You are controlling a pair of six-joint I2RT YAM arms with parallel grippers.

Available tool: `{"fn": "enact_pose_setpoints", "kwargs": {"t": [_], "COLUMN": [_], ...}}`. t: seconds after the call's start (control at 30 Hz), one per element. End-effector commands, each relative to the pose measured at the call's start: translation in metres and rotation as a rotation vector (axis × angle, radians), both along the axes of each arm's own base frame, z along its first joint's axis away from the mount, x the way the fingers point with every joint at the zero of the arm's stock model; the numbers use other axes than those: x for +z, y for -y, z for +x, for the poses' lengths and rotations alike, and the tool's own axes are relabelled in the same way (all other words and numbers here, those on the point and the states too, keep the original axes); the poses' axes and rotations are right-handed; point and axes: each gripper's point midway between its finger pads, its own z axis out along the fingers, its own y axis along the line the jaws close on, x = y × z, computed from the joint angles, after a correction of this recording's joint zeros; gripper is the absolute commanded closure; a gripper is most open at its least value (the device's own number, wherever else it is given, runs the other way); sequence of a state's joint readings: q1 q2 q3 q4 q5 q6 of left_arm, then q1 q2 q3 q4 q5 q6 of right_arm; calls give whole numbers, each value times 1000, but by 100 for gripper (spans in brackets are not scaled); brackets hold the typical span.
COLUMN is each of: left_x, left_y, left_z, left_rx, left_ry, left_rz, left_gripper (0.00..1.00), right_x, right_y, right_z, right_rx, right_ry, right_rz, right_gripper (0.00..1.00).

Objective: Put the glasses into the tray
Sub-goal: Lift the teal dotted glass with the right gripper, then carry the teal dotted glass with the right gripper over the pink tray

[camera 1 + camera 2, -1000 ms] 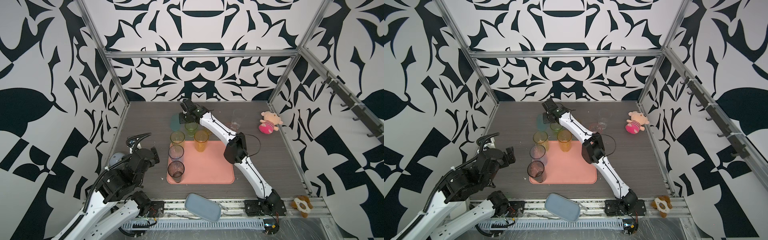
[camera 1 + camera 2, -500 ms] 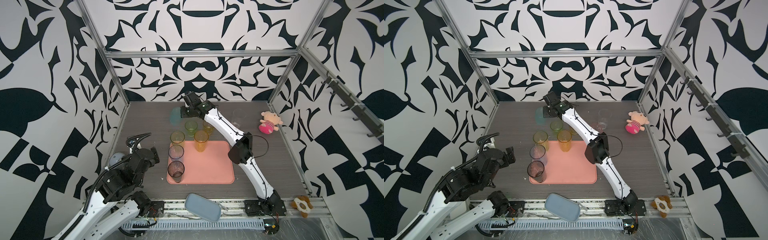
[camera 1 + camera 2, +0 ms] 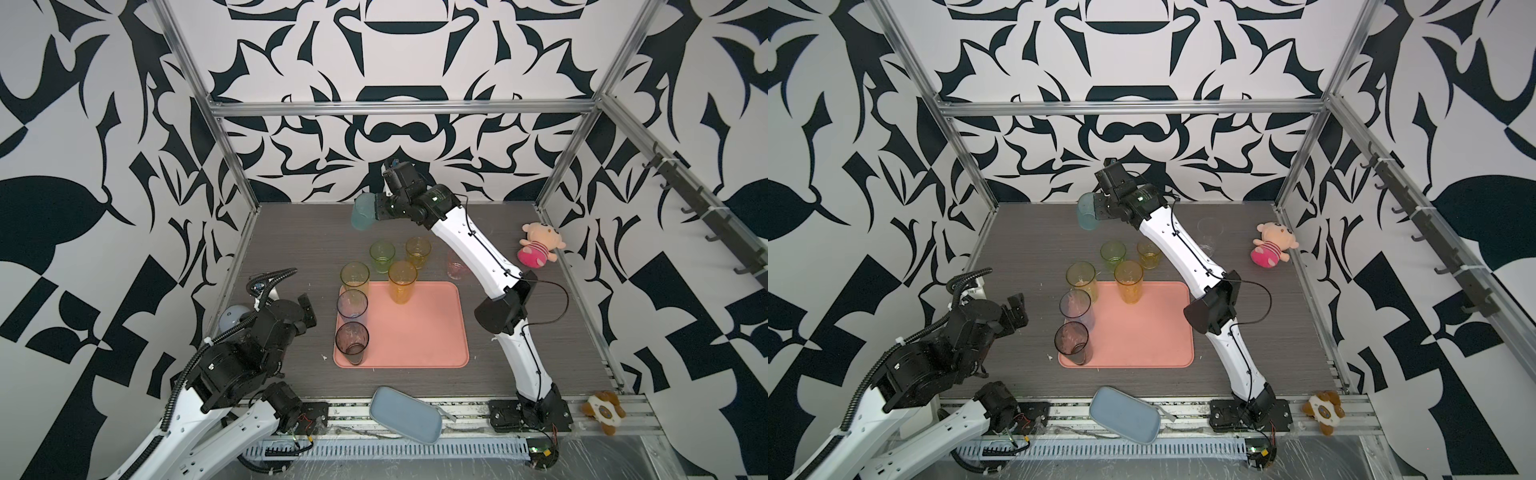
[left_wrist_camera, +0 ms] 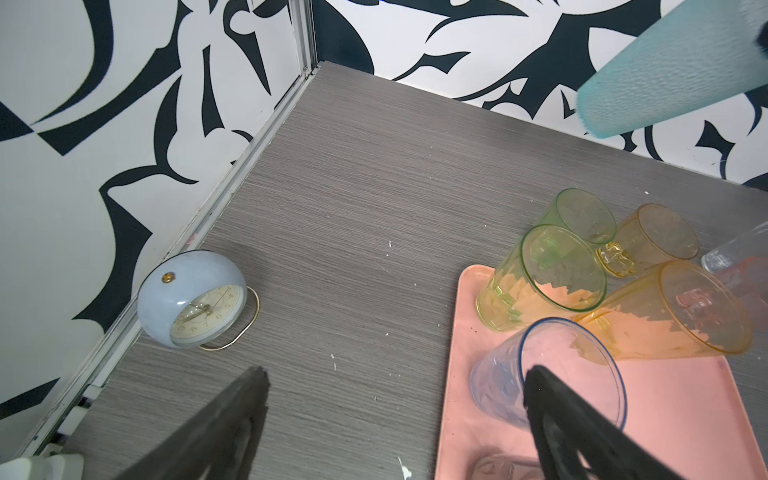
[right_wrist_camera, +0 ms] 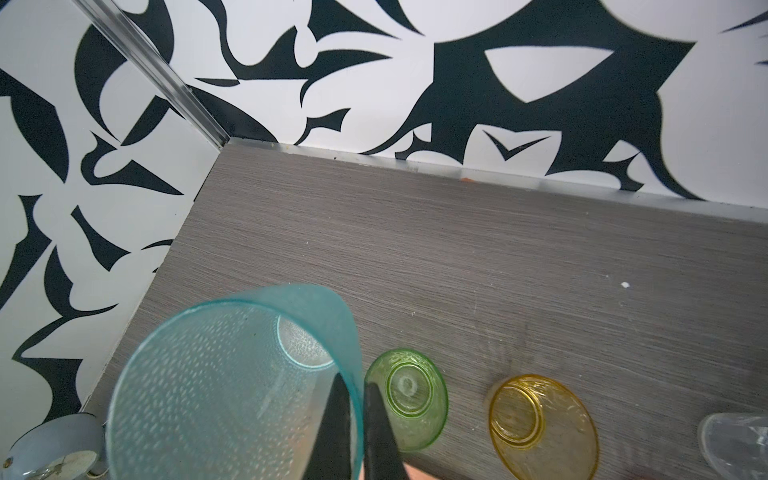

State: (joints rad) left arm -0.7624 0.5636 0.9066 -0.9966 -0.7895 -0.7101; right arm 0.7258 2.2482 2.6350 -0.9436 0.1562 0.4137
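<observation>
**Teal glass (image 3: 363,212) aloft, four glasses on the tray (image 3: 419,328)**

Grey wood-grain bench (image 3: 291,232), flecked with white specks, runs under me. Black-and-white patterned panels (image 3: 395,62) on aluminium posts box it in.

My right jaws pinch the teal glass by its wall at the rim, one of the fingers (image 5: 337,419) inside and its mate outside. The glass hangs above the bench well beyond the tray's far rim, close to the back panel. Its mouth points up and its base down at the bench. The long axis is near upright, and how far it leans I cannot tell. My left jaws are spread wide with nothing between them, over the bench just left of the tray's left rim.

Four glasses stand upright on the tray. The yellow-green glass (image 3: 354,276) is in the far left corner. The blue glass (image 3: 352,307) and smoky grey glass (image 3: 352,343) follow down the left rim, and the orange glass (image 3: 402,282) stands at the far rim. Just beyond that rim, on the bench, stand the short green glass (image 3: 382,255) and amber glass (image 3: 417,251). The pink glass (image 3: 457,266) sits off the far right corner, partly behind my right arm (image 3: 473,245). The clear glass (image 3: 1208,228) is farther out.

The tray's floor lies bare from its middle to its right rim. Left of the tray the bench is open as far as a pale blue clock (image 4: 195,299) by the left panel. A blue-grey dish (image 3: 405,419) lies on the front rail past the tray's front rim. A plush doll (image 3: 538,249) sits well off the far right corner.
</observation>
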Motion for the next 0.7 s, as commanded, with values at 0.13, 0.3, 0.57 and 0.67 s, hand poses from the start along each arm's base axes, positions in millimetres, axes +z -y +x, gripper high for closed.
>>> {"fn": "enact_pose_setpoints", "kwargs": {"t": [0.13,0.3,0.57,0.67], "left_x": [-7,-8,-8,-9], "left_y": [-5,-5,-3,-3], "left_z": [-3,-3,-2,-2], "left_rx": [19,18,15,13], "left_ry": [-16,-19,-22,-24], "left_rz": [18,20,19,19], "left_gripper": [0,1,0,0], "right_x": [53,60,64,61], "right_y": [46,68,105,119], "right_z": [-25,-42,-67,-77], "right_rx": [-36,-55,-102,-122], "right_ry": [81,75,84,87], "right_rz": [-39,-63,-107,-108], "right_gripper": [100,100,100,100]}}
